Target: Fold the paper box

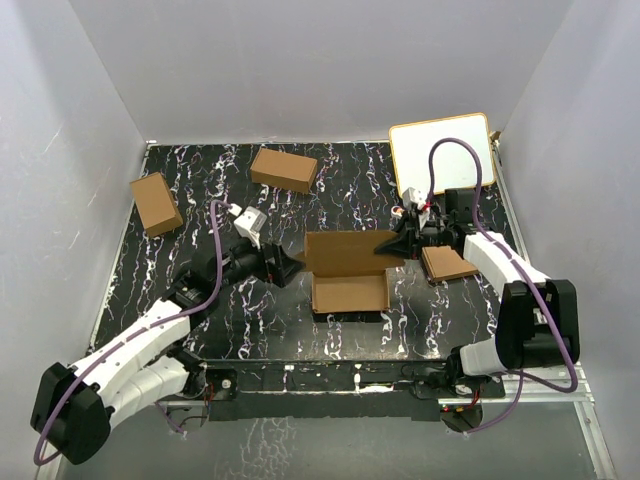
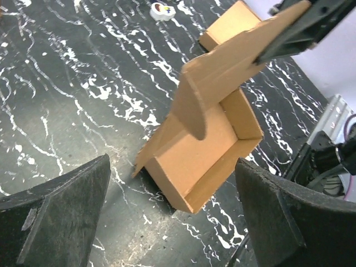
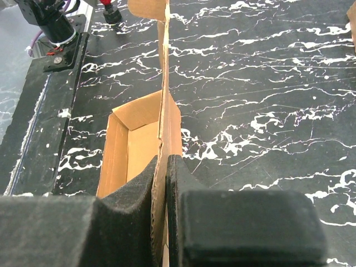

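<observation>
Right wrist view: the right end effector is clamped tight on the raised lid flap of the paper box. The cardboard runs edge-on between its pads and away ahead of it, and the box's open tray sits just below the fingers on the tabletop.

From above, the left end effector has its jaws spread wide and holds nothing. The tray lies straight ahead of it, close but apart from both fingers.

The step in hand looks like bringing the lid down over the tray. To do it well, the flap should probably swing about its own crease rather than be pulled, or the light tray may slide or tip. The left end effector could brace the tray wall nearest it and keep the side walls upright so the lid seats inside them. A thin flap held only at one edge may buckle.

Bare tabletop surrounds the box on the left end effector's side. Just behind the right end effector lies a pile of sheets, which limits how far it can draw back. Two shorter cartons sit well apart, beyond the left end effector.
</observation>
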Action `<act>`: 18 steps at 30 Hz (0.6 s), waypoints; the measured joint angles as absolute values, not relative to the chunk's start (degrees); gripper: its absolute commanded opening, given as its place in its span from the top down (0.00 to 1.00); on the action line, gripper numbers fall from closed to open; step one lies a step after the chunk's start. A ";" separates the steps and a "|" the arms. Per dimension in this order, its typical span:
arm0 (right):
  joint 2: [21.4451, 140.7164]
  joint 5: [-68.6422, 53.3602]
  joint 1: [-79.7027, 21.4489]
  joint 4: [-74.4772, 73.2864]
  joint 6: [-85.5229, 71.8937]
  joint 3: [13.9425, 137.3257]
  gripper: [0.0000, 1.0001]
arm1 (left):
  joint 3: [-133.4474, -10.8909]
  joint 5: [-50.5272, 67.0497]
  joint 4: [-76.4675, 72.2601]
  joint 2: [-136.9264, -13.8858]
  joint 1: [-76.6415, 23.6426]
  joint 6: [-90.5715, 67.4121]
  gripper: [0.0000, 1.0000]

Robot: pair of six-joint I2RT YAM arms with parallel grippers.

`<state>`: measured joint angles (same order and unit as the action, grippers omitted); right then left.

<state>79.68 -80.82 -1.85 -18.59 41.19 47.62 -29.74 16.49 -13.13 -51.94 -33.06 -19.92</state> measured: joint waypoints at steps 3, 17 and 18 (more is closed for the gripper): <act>81.95 -80.77 -1.87 -19.79 41.82 48.97 0.91 | -30.89 18.81 -13.50 -52.38 -32.95 -19.42 0.08; 104.47 -78.91 -5.89 -44.07 60.34 71.99 0.66 | -40.69 4.16 -0.64 -52.38 -32.34 -14.81 0.07; 106.94 -78.76 -6.15 -48.01 63.51 74.87 0.63 | -41.36 3.53 0.56 -52.27 -32.34 -14.04 0.07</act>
